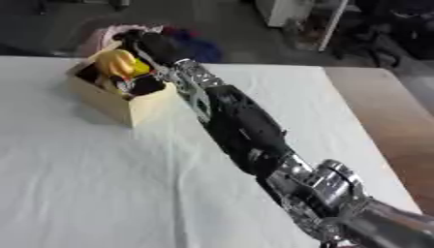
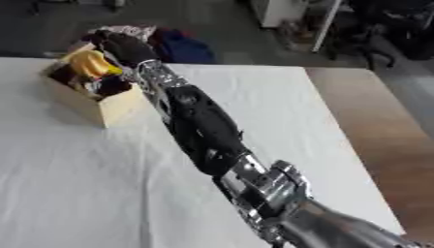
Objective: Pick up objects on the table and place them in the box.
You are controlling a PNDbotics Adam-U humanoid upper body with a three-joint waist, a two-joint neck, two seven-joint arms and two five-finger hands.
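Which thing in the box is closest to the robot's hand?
The yellow thing, right under the right hand; the dark things lie lower in the box.

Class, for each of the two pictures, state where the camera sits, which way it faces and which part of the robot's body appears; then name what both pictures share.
Left eye view: sits in the robot's head, faces down and forward over the white table; the right arm crosses from lower right up to the box, right hand above it.
Right eye view: beside it in the head, same direction; the same arm shows, shifted leftward.
Shared: box, yellow object inside it, table, arm, floor clutter beyond. No left hand shows.
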